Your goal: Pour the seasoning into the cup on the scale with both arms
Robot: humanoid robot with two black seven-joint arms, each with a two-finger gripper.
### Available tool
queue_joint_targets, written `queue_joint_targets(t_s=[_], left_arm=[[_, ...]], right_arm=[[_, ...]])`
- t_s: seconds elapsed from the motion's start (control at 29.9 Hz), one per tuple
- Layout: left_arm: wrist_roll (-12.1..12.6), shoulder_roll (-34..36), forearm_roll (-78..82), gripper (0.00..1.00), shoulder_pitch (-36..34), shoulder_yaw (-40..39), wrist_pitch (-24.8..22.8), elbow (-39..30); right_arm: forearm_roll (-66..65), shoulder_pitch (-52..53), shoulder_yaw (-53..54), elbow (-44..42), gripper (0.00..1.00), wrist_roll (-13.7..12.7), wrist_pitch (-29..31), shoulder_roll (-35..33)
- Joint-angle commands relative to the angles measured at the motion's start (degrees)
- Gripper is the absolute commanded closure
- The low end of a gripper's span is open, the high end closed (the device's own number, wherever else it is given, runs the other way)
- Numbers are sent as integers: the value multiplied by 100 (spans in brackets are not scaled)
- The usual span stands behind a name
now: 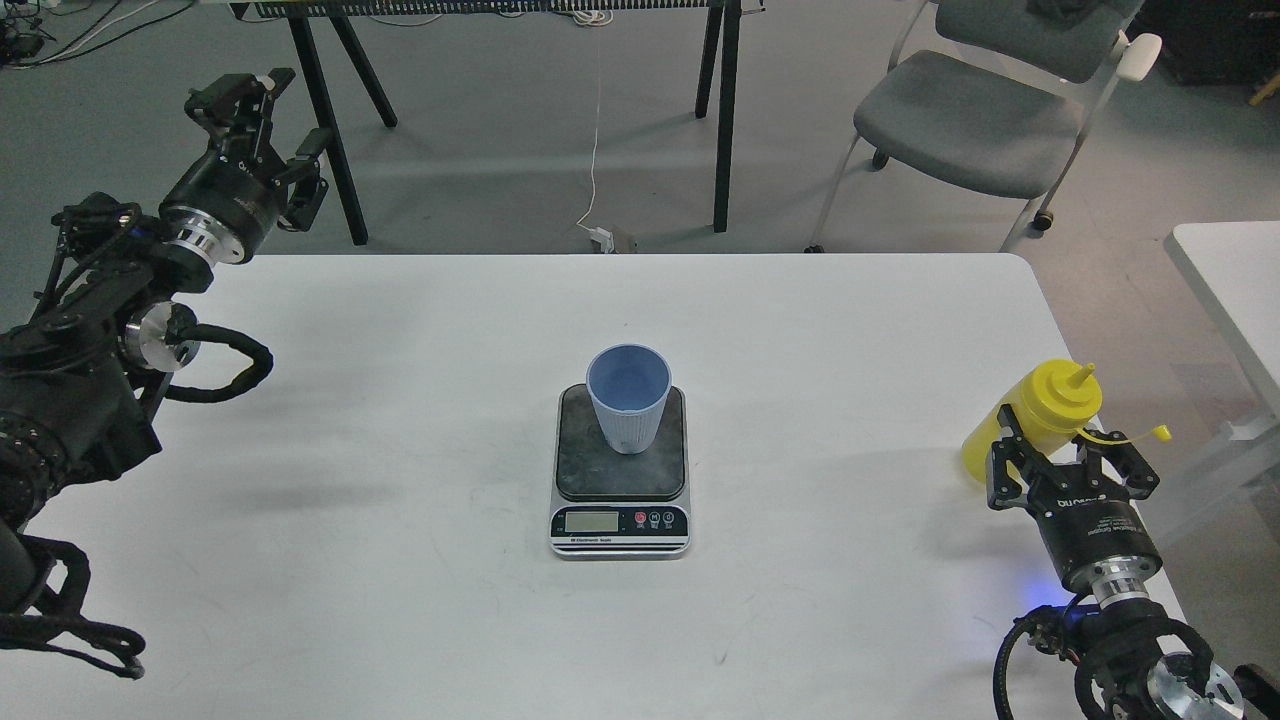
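Note:
The light blue ribbed cup (628,398) stands upright on the dark plate of the scale (620,472) at the table's middle; the scale's silver front faces me. My right gripper (1062,452) is shut on the yellow seasoning bottle (1038,415) low at the table's right edge. The bottle leans, nozzle up and to the right, and its tethered cap (1158,434) hangs off to the right. I cannot tell whether its base touches the table. My left gripper (262,125) is open and empty, raised past the table's far left corner.
The white table (400,420) ends just right of the bottle. A second white table (1228,275) stands further right. A grey chair (975,115), black trestle legs (722,120) and a floor cable with a plug (602,236) lie behind.

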Motion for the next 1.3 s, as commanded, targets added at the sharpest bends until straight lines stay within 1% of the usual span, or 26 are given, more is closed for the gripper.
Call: queue_joint_targets(t_s=[0.0,0.13,0.23,0.3,0.33,0.74,0.8,0.94,1.27], left_arm=[[0,25,0,33,-7,-5,0,0],[0,7,0,33,-16,-5,0,0],[0,-2,0,33,-7,4,0,0],[0,-11,0,33,2,-5,0,0],[0,-11,0,33,2,-5,0,0],[0,7,0,33,2,4,0,0],[0,-2,0,33,2,4,0,0],[0,-2,0,33,2,-5,0,0],[0,33,0,33,11,4,0,0]], right_arm=[[-19,4,0,-17,44,1,0,3],[-159,4,8,-8,38,18,0,3],[-168,-5,0,0,31,18,0,3],[-177,-5,8,-8,4,18,0,12],[-177,-5,8,0,5,18,0,3],[-203,-5,-18,9,4,18,0,3],[-203,-5,-9,9,1,18,0,3],[-221,-23,-18,-8,1,10,0,-23],[-221,-593,0,35,1,-43,0,-155]])
